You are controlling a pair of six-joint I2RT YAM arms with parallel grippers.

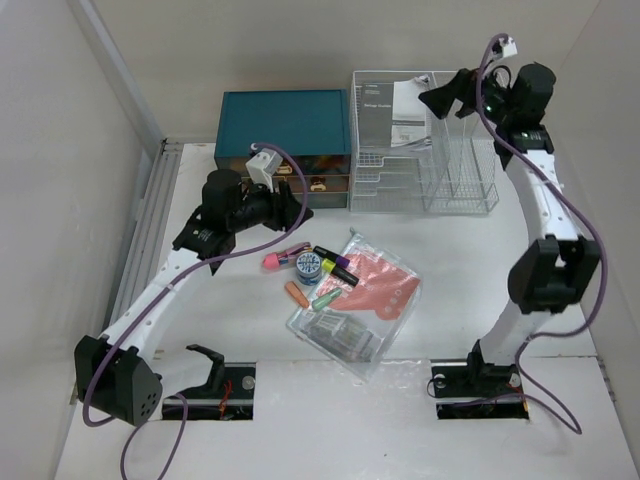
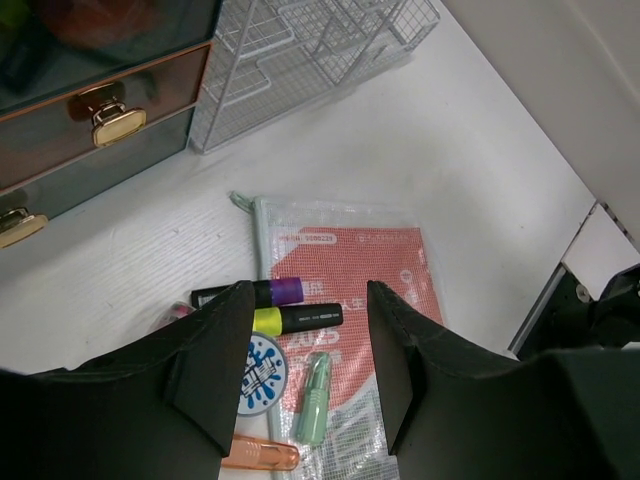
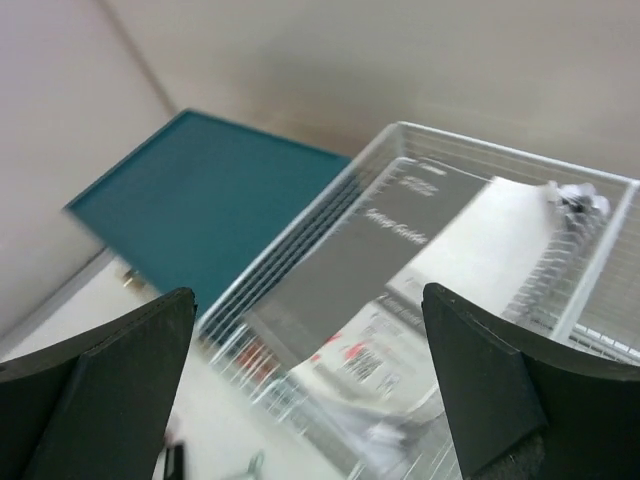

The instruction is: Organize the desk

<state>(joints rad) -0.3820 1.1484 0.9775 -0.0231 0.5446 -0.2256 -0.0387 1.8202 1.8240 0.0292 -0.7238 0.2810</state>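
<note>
Docs (image 3: 385, 262) in wire rack (image 3: 500, 148) blurred; desk (image 3: 218, 415) mostly cut off

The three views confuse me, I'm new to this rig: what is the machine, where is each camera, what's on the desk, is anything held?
These are two robot arms bolted at the near edge of a white desk. The wide picture looks down from above and behind them; the other two come from wrist cameras, each arm's own black fingers at the edges. The left gripper hangs open, facing a pile: highlighters, a round blue tin and a clear zip pouch. The right gripper is open above the white wire rack, where booklets lie, beside a teal drawer box. Neither holds anything.
</note>
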